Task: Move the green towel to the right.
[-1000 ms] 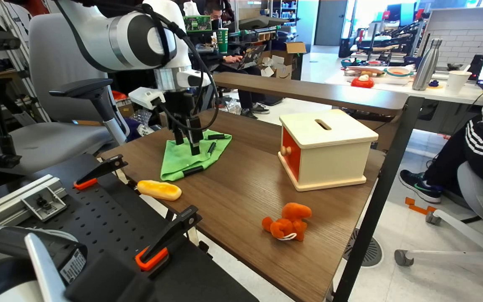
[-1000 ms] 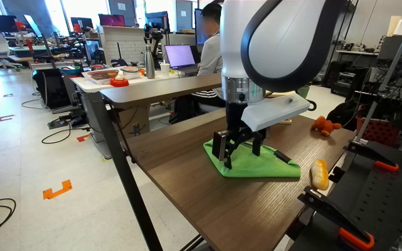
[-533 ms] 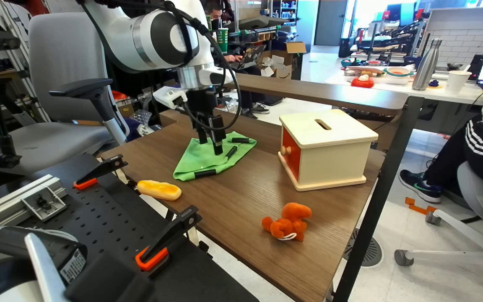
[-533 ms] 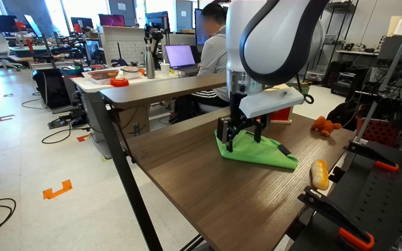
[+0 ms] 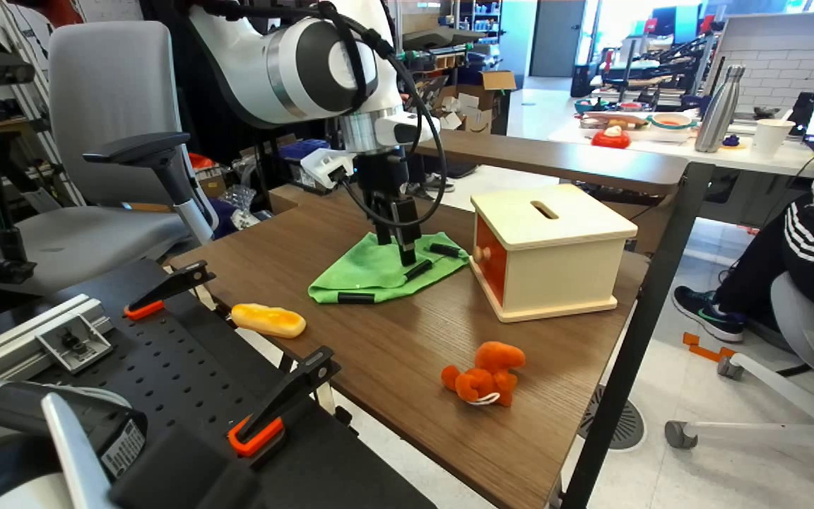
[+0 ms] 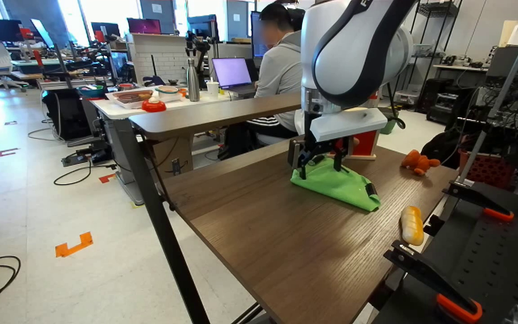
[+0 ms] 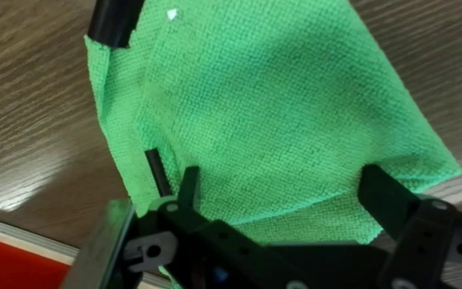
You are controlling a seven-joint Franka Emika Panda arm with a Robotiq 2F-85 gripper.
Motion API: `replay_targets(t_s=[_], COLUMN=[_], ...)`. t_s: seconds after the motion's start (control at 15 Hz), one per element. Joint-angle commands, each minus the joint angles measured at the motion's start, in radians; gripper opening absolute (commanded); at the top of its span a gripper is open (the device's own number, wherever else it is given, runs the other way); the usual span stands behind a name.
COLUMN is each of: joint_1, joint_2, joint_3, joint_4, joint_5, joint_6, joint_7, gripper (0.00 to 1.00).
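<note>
My gripper (image 7: 281, 171): fingers set wide, tips down on the green towel (image 7: 263, 100). It lies beneath and between them, reaching past both, inward of the edges and corners of the desk (image 6: 286, 247).

a green towel (image 5: 361, 272) is laid low and nearly flat on the brown wood-grain tabletop (image 5: 379, 353), one corner being set close beside the base of the pale wooden box (image 5: 562, 279); whether contact is made cannot be told. the towel is folded over on itself, layered edges being visible in the wrist view. its surface is coarsely woven and marked by a small white fleck (image 7: 171, 14); black bands (image 5: 355, 297) are borne at or near its edges.
</note>
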Motion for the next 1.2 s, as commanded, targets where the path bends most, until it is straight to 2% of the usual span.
replay_targets(t_s=[0.0,0.33,0.53,0.73,0.87,0.93,1.0,1.13], joint_1=[0.005,-0.002,0.015,0.018,0.015,0.031,0.008,0.01], joint_2=[0.046,0.029,-0.023,-0.126,-0.212,-0.251,-0.136,-0.207], joint_3=[-0.018,-0.006,-0.009,0.016,0.036,0.024,0.038,0.044], joint_4=[0.057,0.05,0.011,-0.072,-0.15,-0.181,-0.073,-0.127], joint_5=[0.005,0.012,-0.005,-0.015,-0.013,-0.038,-0.019,-0.031], joint_6=[-0.029,-0.033,-0.082,-0.098,-0.056,-0.049,-0.074,-0.072], joint_7=[0.039,0.044,0.035,0.01,-0.004,0.008,0.025,0.028], gripper=[1.0,1.0,1.0,1.0,1.0,1.0,1.0,1.0])
